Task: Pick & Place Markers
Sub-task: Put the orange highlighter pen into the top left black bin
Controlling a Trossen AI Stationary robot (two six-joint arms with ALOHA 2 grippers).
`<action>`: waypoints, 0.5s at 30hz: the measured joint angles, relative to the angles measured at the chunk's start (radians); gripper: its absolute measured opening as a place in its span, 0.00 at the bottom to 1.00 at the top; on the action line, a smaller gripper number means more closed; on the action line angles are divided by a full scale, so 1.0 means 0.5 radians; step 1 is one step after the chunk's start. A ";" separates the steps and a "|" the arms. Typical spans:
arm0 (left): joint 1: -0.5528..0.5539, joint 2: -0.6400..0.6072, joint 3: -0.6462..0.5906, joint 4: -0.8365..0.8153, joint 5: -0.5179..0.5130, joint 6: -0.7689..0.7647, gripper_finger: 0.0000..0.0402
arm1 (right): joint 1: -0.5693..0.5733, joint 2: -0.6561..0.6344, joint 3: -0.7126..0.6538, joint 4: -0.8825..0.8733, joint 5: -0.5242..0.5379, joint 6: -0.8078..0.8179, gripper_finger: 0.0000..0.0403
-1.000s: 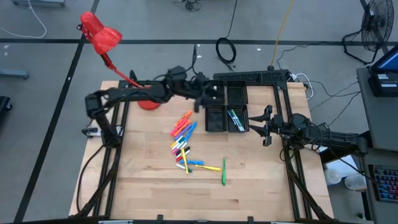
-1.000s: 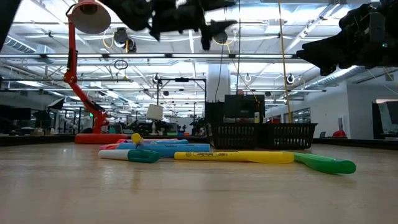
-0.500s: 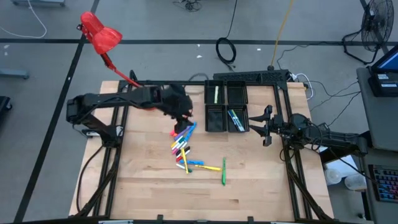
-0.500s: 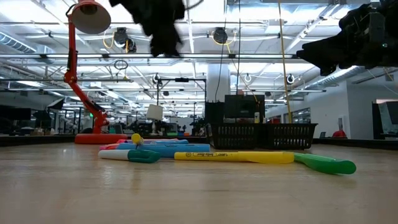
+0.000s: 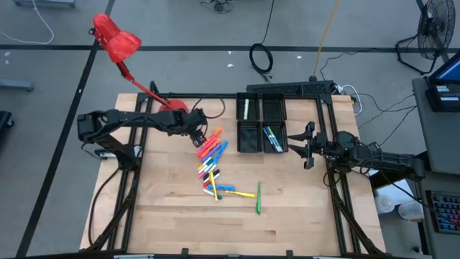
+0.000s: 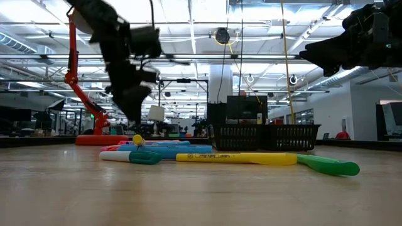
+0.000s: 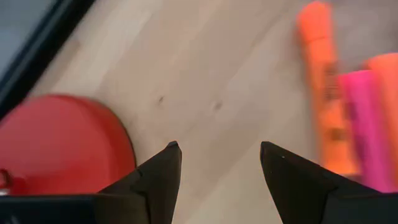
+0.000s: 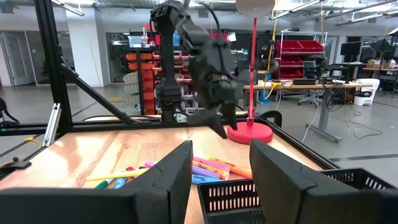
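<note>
The markers lie in a loose pile mid-table, with a yellow one and a green one on the near side. More markers rest inside the black tray: a pale green one and teal-blue ones. My left gripper hangs open and low over the wood at the pile's far-left end. In the left wrist view its fingers stand over bare wood beside an orange marker. My right gripper waits open to the right of the tray.
A red desk lamp stands with its round base on the table's far-left part, close behind my left gripper; the base fills the wrist view's corner. The black frame rails run along both table sides. Bare wood lies near and left of the pile.
My left gripper has drawn back from above the tray toward the table's left edge and come down to the far end of the marker pile. The tray's far-left compartment, covered by the arm before, now shows a pale green marker. The pile has not moved.
</note>
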 joint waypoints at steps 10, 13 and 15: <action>0.167 0.000 -0.122 0.458 0.451 0.130 0.56 | 0.000 0.000 0.000 0.000 0.000 0.000 0.36; 0.106 0.000 -0.122 0.523 0.518 0.194 0.56 | 0.000 0.000 0.000 0.000 0.000 0.000 0.36; 0.056 0.000 -0.122 0.549 0.519 0.204 0.56 | 0.000 0.000 0.000 0.000 -0.001 0.000 0.36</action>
